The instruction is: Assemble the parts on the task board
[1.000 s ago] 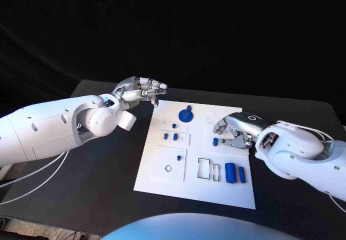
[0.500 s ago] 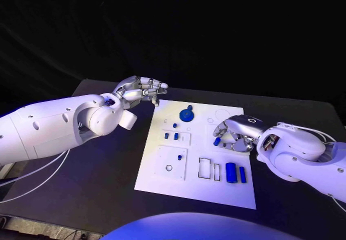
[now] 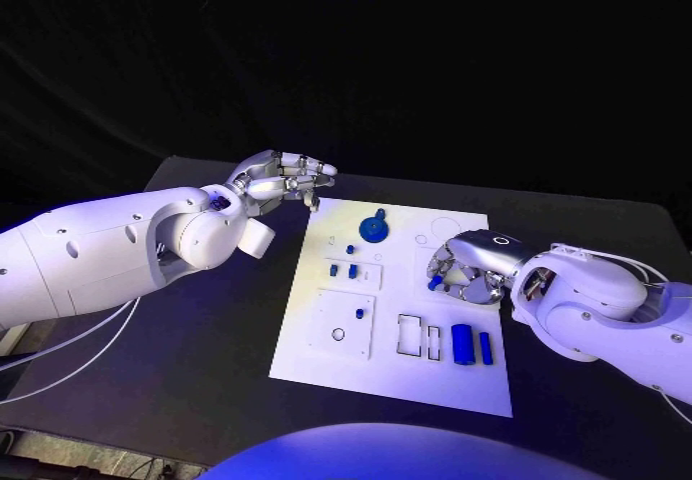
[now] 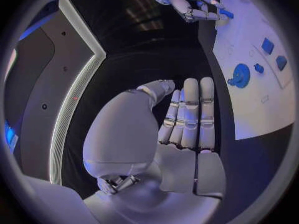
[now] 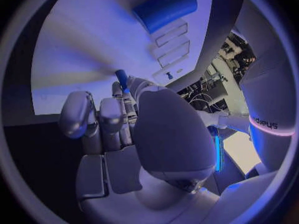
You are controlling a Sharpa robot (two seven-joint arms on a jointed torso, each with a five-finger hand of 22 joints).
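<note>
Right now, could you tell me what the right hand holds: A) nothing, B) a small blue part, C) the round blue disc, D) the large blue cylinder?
B: the right hand pinches a small blue part in its fingertips above the task board.

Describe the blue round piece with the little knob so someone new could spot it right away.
Start at the white board in the middle of the black table and go to its far end, near the left robot hand. There lies a blue disc with a small knob sticking out of its far rim. It is the only round, flat blue piece; the others are small pegs or long blocks.
</note>
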